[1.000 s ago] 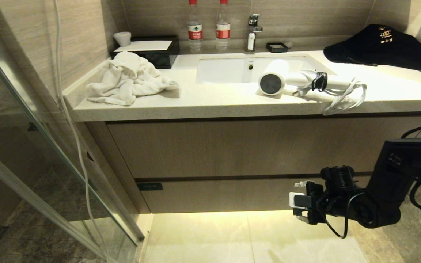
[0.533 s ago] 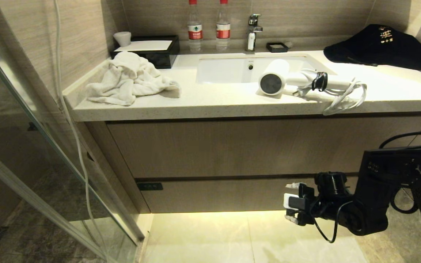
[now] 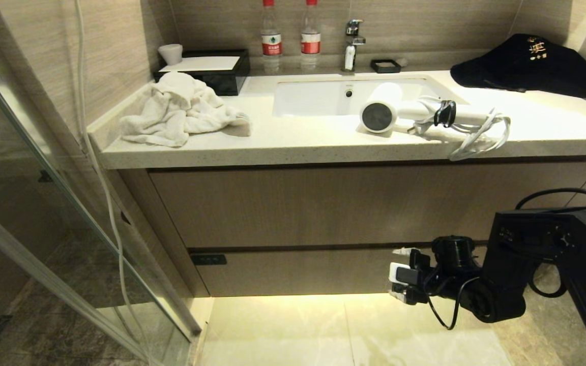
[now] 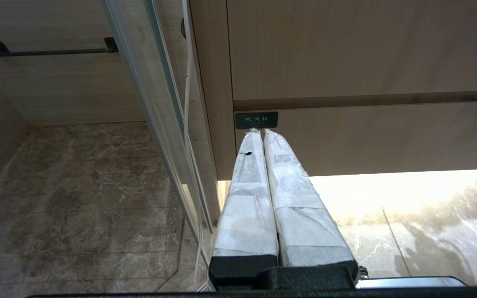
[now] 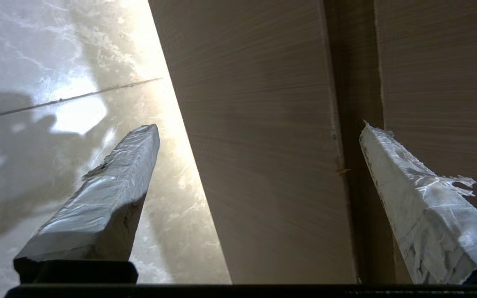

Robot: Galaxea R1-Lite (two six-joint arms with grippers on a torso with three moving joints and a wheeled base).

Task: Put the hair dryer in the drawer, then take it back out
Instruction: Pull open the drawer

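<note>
The right gripper point(image 3: 400, 277), fingers wide apart and empty, has crept left along the shut drawer point(image 3: 298, 272) at the frame's lower right, likely to pull it.

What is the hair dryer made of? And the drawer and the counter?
The hair dryer looks like smooth white plastic, slightly shiny, with a dark grey round end. The drawer looks like light-brown wood or wood-look board: fine grain lines, matte front. The counter seems to be pale speckled stone, possibly man-made, with a soft sheen.

Right end effector point(image 3: 400, 274) low, slanting down, fingers point(image 5: 110, 182) spread wide; left end effector point(image 4: 259, 132) parked, fingers pressed together.
</note>
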